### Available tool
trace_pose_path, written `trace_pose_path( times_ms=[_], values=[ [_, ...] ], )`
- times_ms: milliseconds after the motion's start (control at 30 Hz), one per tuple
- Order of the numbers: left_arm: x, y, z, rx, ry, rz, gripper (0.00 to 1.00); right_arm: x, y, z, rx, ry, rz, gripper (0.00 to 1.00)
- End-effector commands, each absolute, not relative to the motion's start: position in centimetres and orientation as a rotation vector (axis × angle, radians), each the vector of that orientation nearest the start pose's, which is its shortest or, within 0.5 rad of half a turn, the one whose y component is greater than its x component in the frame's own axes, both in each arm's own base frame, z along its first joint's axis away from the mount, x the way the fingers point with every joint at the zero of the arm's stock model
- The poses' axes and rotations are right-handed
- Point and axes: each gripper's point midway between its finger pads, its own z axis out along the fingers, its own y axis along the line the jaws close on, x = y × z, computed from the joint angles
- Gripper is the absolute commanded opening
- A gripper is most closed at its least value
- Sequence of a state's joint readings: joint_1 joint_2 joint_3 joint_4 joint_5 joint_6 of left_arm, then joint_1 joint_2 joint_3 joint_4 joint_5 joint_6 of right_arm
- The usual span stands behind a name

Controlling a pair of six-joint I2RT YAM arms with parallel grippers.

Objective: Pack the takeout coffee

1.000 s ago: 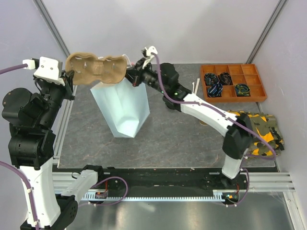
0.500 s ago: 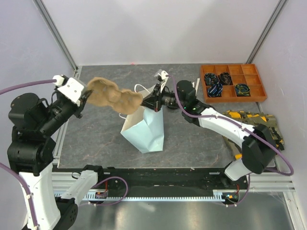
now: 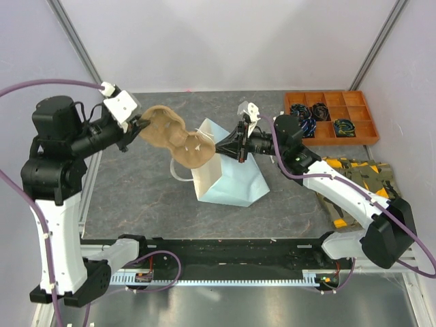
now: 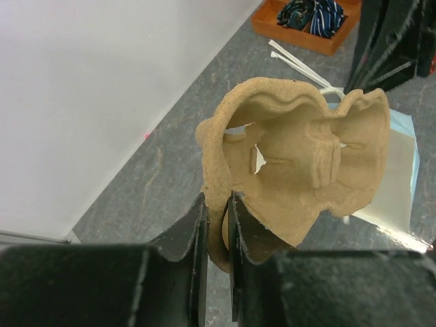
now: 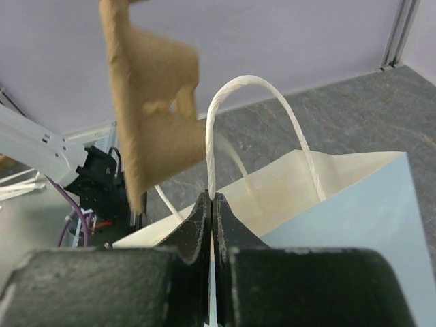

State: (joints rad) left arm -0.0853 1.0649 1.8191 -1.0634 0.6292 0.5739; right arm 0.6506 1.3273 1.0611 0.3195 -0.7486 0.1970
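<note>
Nothing readable is showing in any view: no text, label, brand or number. Paper bag is showing plain light-blue faces. Pulp carrier is showing unmarked. Orange tray is showing nothing legible.

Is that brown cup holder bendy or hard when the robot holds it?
Probably stiff: the carrier, pinched only at its edge by the left gripper, sticks out without drooping. Likely light too, since that small pinch holds it.
</note>
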Motion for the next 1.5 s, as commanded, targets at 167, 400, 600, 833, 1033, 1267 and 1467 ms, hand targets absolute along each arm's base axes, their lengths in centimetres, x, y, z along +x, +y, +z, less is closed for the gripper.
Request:
trace_pose_path(
  times_ms=[167, 400, 600, 833, 1033, 1267, 1467],
  values=[
    [26.8, -10.2, 48.1, 0.987, 1.462, -0.128, 0.02, 24.6, 33.4, 32.6, -1.025, 1.328, 1.196, 0.0],
    [27.1, -10.4, 48.0, 1.044, 1.425, -0.072, 0.02, 24.1, 33.5, 35.2, -0.94, 1.29, 1.324, 0.0],
    [26.7, -8.5, 48.3, 0.997, 1.461, 0.041, 0.02, 23.4, 34.5, 38.7, -0.804, 1.202, 1.59, 0.0],
    [26.0, -8.3, 46.8, 1.011, 1.518, 0.023, 0.02, 21.3, 35.4, 40.1, -0.797, 1.128, 1.701, 0.0],
    [24.0, -10.7, 41.5, 1.208, 1.608, -0.121, 0.02, 21.1, 35.2, 36.8, -0.817, 1.158, 1.636, 0.0],
    [22.7, -13.9, 37.4, 1.239, 1.733, -0.303, 0.02, 20.8, 34.8, 32.7, -0.889, 1.182, 1.523, 0.0],
    [22.1, -16.3, 35.5, 1.249, 1.79, -0.361, 0.02, 20.9, 33.7, 32.5, -0.893, 1.202, 1.401, 0.0]
  ],
)
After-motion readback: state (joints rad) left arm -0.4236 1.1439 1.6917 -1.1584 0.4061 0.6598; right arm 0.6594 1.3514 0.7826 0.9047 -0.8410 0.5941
